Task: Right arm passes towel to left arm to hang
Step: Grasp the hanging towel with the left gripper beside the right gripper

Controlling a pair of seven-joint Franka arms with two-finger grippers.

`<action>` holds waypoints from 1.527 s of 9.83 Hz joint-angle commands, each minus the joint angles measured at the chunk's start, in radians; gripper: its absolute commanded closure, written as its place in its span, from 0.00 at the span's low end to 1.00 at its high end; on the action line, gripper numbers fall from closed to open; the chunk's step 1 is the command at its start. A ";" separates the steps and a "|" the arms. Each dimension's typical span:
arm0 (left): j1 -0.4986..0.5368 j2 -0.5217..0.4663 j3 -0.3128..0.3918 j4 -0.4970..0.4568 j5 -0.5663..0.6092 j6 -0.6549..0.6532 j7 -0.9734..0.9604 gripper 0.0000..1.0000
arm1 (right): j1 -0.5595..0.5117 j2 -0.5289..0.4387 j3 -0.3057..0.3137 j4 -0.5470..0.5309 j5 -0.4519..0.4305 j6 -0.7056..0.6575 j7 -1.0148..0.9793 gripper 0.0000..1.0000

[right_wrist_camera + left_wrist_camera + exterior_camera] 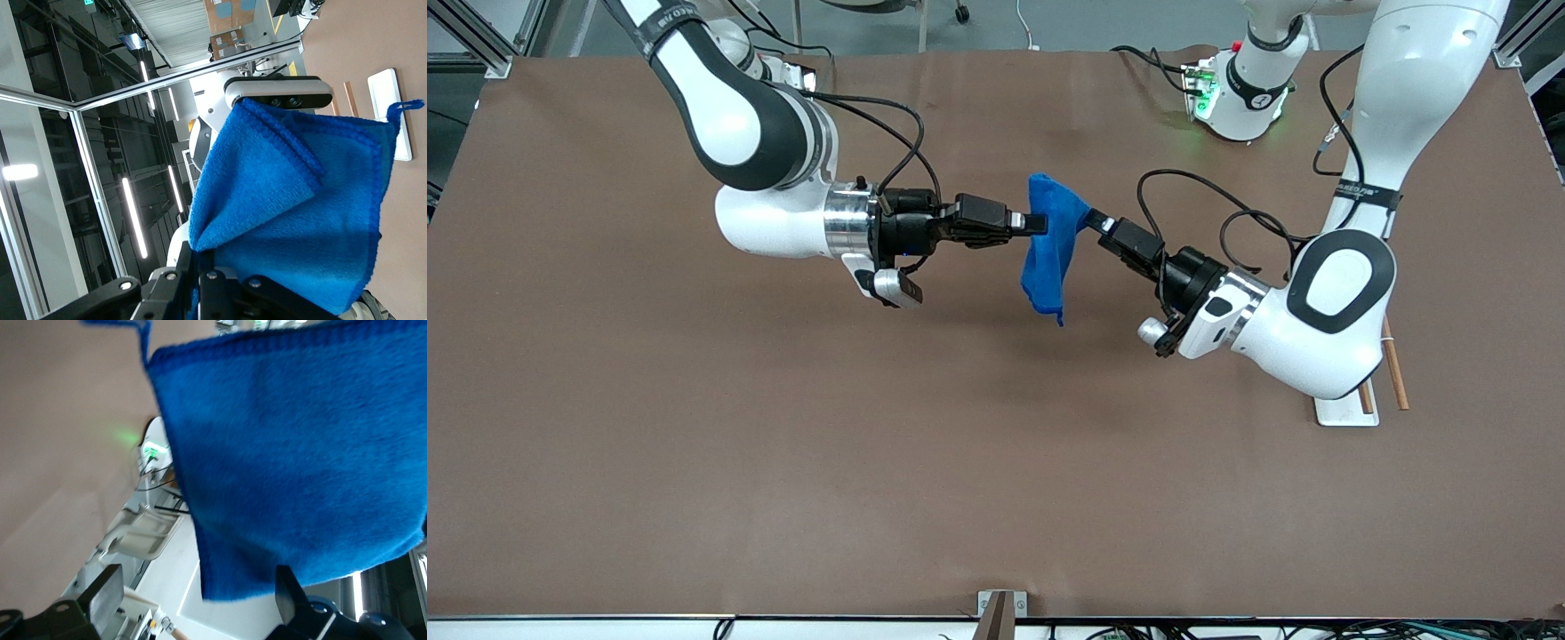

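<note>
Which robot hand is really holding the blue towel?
The right arm's tool, reaching in from the base without the red knob, is shut on the towel. The left arm's tool is at the towel too, but its fingers are open.

The towel, a bright blue soft cloth, hung in the air over the middle of the table, draped downward to a pointed lower corner. The right gripper pinched its upper edge with fingers closed. The left gripper sat at the towel's other face, its fingers spread wide on either side of the cloth's edge.
</note>
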 commanded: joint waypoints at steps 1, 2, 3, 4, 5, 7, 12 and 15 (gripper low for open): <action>0.001 0.032 0.002 -0.096 -0.104 0.045 0.217 0.00 | 0.003 -0.006 0.000 -0.007 0.035 0.001 -0.026 1.00; 0.004 0.055 0.002 -0.096 -0.150 0.045 0.254 0.00 | 0.003 -0.007 0.000 -0.007 0.035 0.001 -0.026 1.00; 0.002 0.072 0.002 -0.096 -0.211 0.045 0.259 0.00 | 0.003 -0.007 0.000 -0.007 0.035 0.001 -0.026 1.00; -0.004 0.087 0.002 -0.095 -0.267 0.045 0.259 0.00 | 0.003 -0.007 0.000 -0.007 0.035 0.003 -0.026 1.00; -0.005 0.089 0.002 -0.095 -0.302 0.045 0.261 0.00 | 0.003 -0.007 0.000 -0.007 0.035 0.012 -0.026 1.00; -0.008 0.092 0.002 -0.095 -0.353 0.045 0.272 0.00 | 0.003 -0.007 0.000 -0.007 0.035 0.015 -0.026 1.00; -0.024 0.119 0.000 -0.092 -0.407 0.045 0.327 0.46 | 0.001 -0.007 0.000 -0.006 0.035 0.015 -0.024 1.00; -0.024 0.120 0.000 -0.084 -0.407 0.045 0.325 0.86 | 0.001 -0.007 0.001 -0.004 0.041 0.015 -0.024 1.00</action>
